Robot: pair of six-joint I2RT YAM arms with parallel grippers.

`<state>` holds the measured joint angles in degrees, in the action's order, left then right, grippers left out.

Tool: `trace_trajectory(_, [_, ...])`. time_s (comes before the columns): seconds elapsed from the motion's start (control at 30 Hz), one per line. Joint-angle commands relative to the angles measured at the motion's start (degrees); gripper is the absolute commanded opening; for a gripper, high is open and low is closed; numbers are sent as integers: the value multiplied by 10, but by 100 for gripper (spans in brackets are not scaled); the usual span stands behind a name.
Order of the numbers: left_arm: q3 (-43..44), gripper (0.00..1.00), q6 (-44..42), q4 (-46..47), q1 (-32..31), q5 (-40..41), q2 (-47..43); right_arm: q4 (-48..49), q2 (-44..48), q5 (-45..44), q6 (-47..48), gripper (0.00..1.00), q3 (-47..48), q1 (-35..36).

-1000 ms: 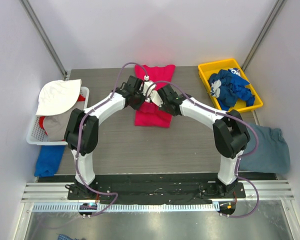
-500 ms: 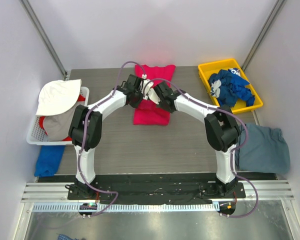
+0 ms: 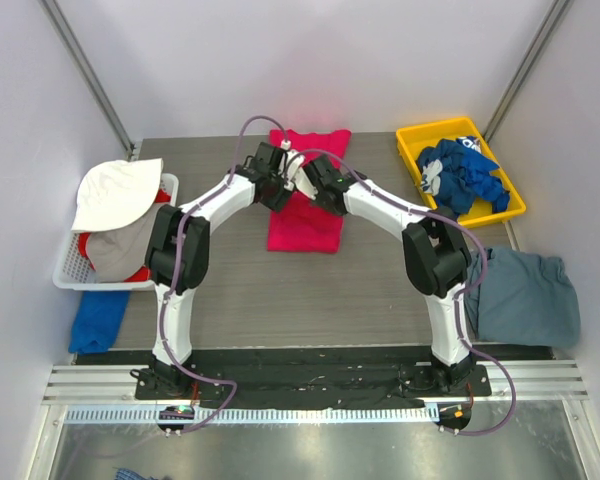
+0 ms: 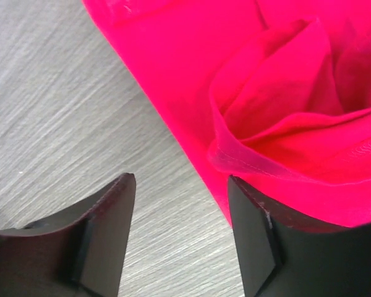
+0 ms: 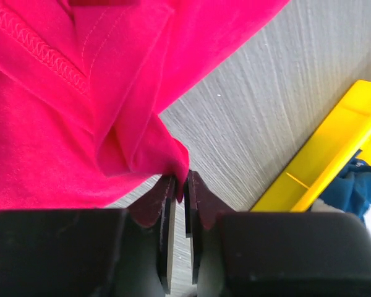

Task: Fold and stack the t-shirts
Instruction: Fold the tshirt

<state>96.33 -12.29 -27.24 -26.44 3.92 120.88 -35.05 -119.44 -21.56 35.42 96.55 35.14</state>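
A bright pink-red t-shirt [image 3: 305,228] lies partly folded in the middle of the table, its upper part reaching the back edge. Both grippers meet over its middle. My left gripper [image 3: 279,184] [image 4: 180,180] is open at the shirt's left edge, with bare table between its fingers and cloth [image 4: 278,111] bunched against the right finger. My right gripper [image 3: 316,186] [image 5: 180,178] is nearly closed, with a tip of the pink cloth [image 5: 142,148] pinched between its fingertips. A slate grey-blue t-shirt [image 3: 525,295] lies at the right edge. Royal blue t-shirts [image 3: 460,175] fill the yellow bin.
The yellow bin [image 3: 410,138] stands at the back right, also visible in the right wrist view as a yellow bin [image 5: 334,161]. A white basket [image 3: 70,272] at the left holds white and grey cloth. A blue cloth [image 3: 98,315] lies below it.
Both grippers moved toward the back of the table over the pink shirt. The left gripper opened and let go of the cloth. The right jaws eased slightly.
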Motion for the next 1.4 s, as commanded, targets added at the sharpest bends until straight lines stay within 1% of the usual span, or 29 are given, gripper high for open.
trace_trajectory(0.0, [17,70,-40,-16,-50,-74,-2,138,-4,17,-22,18,77,16])
trace_trajectory(0.1, [11,79,-39,-8,-50,-59,-4,138,-13,12,-25,20,108,16])
trace_trajectory(0.17, [1,82,-37,6,-51,-49,-11,138,-22,12,-25,22,120,16])
trace_trajectory(0.2, [-2,86,-37,10,-51,-45,-13,138,-25,12,-29,22,126,16])
trace_trajectory(0.23, [-4,88,-35,15,-50,-28,-16,138,-27,14,-29,27,137,16])
trace_trajectory(0.27, [-9,89,-34,19,-50,-25,-20,137,-32,14,-31,28,142,15])
trace_trajectory(0.3, [-12,93,-35,24,-50,-12,-24,138,-34,14,-32,30,147,16])
trace_trajectory(0.33, [-17,96,-34,30,-50,-7,-27,138,-36,14,-33,34,157,15])
trace_trajectory(0.4, [-30,100,-33,49,-50,12,-37,140,-43,13,-35,38,172,15])
trace_trajectory(0.43, [-33,100,-33,56,-49,19,-41,140,-46,13,-35,43,175,16])
trace_trajectory(0.5, [-43,100,-32,75,-50,30,-50,147,-48,10,-35,44,181,15])
trace_trajectory(0.57, [-53,100,-27,99,-49,60,-54,163,-47,12,-42,46,181,12])
trace_trajectory(0.67, [-59,100,-26,114,-47,81,-62,165,-34,13,-54,51,173,11])
trace_trajectory(0.7, [-61,100,-26,116,-46,81,-70,165,-19,15,-55,56,151,11])
trace_trajectory(0.77, [-66,100,-26,117,-46,81,-77,167,-1,23,-58,58,124,10])
trace_trajectory(0.8, [-68,100,-27,117,-47,81,-81,171,16,25,-59,60,92,10])
trace_trajectory(0.9, [-73,100,-30,117,-46,86,-85,188,31,30,-58,61,39,9])
trace_trajectory(1.0, [-79,100,-35,121,-45,93,-86,196,39,43,-65,61,18,10])
trace_trajectory(1.23, [-85,100,-44,125,-37,100,-84,178,28,76,-80,60,28,11])
trace_trajectory(1.37, [-84,100,-39,133,-23,105,-79,179,17,80,-82,58,24,10])
